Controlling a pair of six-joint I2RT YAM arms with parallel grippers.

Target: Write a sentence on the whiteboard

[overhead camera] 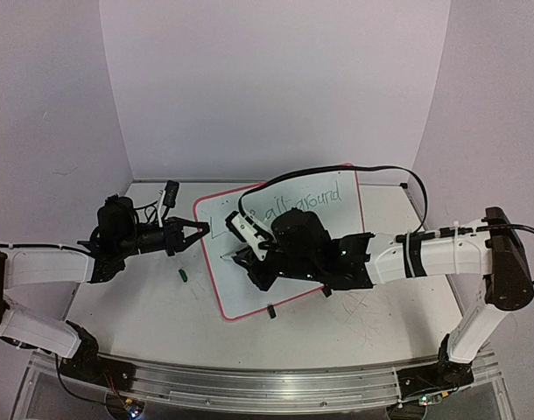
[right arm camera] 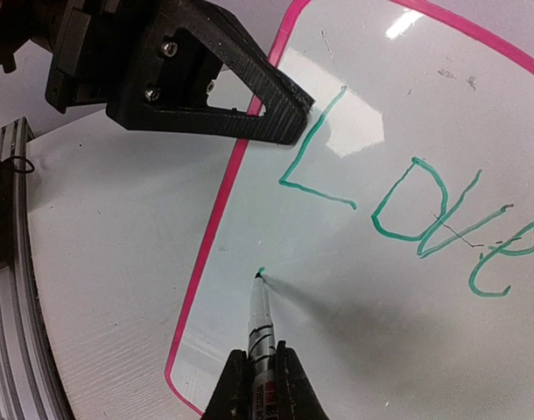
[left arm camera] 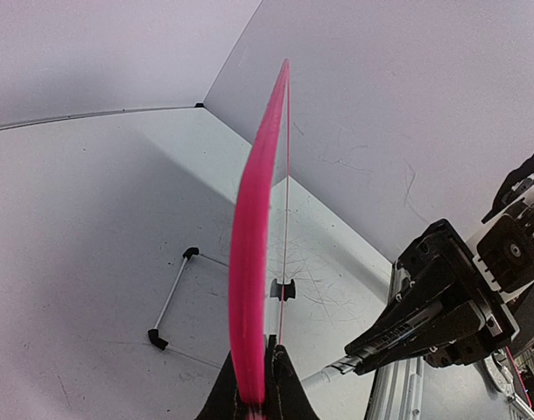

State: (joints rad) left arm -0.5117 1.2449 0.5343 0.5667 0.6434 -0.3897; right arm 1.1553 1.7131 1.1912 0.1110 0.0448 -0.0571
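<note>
"Whiteboard (overhead camera: pixel 344 229): where is it, and what has hold of it?" asks Rana.

"It's on the worktop (overhead camera: pixel 118 302), skewed, between the two arms. The left pincer (overhead camera: pixel 200 233) is clamped on its pink rim at the left edge. That arm's wrist view shows the rim edge-on between the fingers."

"And the other arm?"

"The right pincer (right arm camera: pixel 260 385) is pinching a marker (right arm camera: pixel 263 337), nib down on the board just below the big L."

"What can you read?"

"The sentence (right arm camera: pixel 422 223) is in green. 'Love' is plain from the right wrist, and 'all around' follows it in the overhead view. At the nib there's only a short green tick. The marker barrel has red print, too small to read."

"What could go wrong?"

"I see three risks. The right arm hangs over the words, so if it sags or drags across them it could smear the ink. The nib is starting close to the rim, so a sideways shove could slide the board in the left grip and bend the line. And the left finger sits right beside the L, so a wide stroke that way might knock the two pincers together."

"Anything loose?"

"A green cap (overhead camera: pixel 184 274) lies on the worktop near the board. I'd guess it belongs to the marker, and a sweeping arm could send it off."
</note>
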